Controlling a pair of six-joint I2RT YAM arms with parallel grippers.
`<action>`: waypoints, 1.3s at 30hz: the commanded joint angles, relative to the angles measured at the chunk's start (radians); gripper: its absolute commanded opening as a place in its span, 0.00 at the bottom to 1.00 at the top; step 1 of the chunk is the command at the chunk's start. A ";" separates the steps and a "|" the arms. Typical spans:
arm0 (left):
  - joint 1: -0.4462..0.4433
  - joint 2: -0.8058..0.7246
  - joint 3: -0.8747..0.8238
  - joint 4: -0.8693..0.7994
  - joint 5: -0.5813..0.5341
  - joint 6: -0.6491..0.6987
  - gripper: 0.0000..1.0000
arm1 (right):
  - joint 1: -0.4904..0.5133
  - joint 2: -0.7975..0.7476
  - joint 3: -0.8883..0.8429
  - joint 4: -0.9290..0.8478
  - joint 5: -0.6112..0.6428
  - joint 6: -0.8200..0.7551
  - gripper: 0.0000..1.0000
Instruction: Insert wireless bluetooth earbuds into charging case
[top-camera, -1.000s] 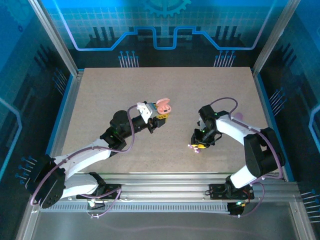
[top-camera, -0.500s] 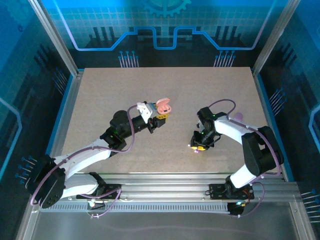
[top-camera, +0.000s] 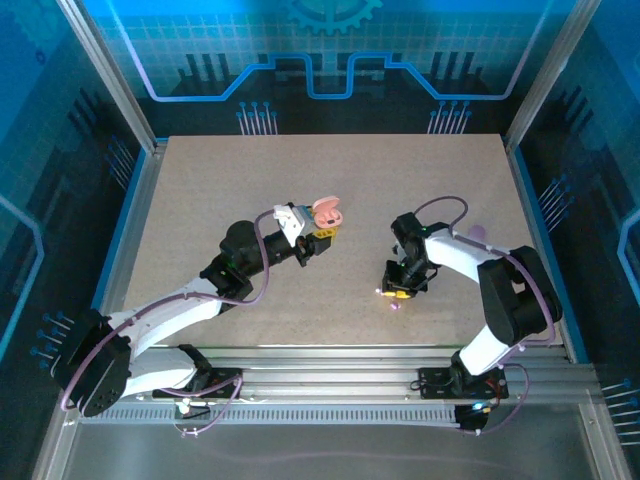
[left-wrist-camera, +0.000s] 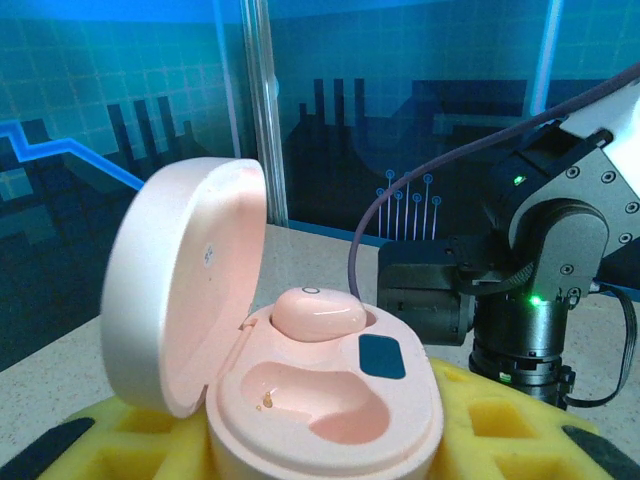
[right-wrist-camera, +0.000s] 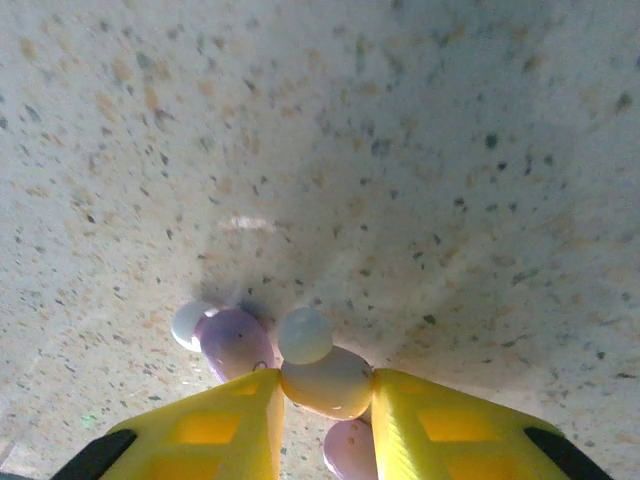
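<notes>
My left gripper (top-camera: 322, 232) (left-wrist-camera: 320, 445) is shut on an open pink charging case (top-camera: 327, 212) (left-wrist-camera: 330, 400), held upright above the table with its lid tipped back. A pink earbud (left-wrist-camera: 317, 313) sits in the far slot, and the near slot is empty. In the right wrist view my right gripper (top-camera: 398, 291) (right-wrist-camera: 327, 400) points down at the table, its yellow fingers (right-wrist-camera: 225, 425) pressed on both sides of a pinkish earbud (right-wrist-camera: 325, 378) with a pale tip. One lilac earbud (right-wrist-camera: 235, 340) lies just to the left of it, and another (right-wrist-camera: 348, 447) lies under it.
A pale lilac case (top-camera: 478, 232) peeks out behind the right arm. Speckled tabletop (top-camera: 330, 170) extends behind both grippers. Metal rails (top-camera: 330, 360) run along the near edge, and blue walls enclose the table.
The right arm has lowered slightly over the earbuds. The left arm and the case have not moved.
</notes>
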 joint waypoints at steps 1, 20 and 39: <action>-0.007 -0.017 0.004 0.021 -0.007 0.012 0.36 | 0.016 0.020 0.035 -0.031 0.061 -0.019 0.30; -0.007 -0.038 -0.007 0.006 -0.018 0.022 0.37 | 0.015 0.072 0.159 -0.136 0.243 -0.121 0.37; -0.007 -0.030 -0.004 0.014 -0.008 0.012 0.37 | 0.050 0.116 0.144 -0.097 0.190 -0.072 0.43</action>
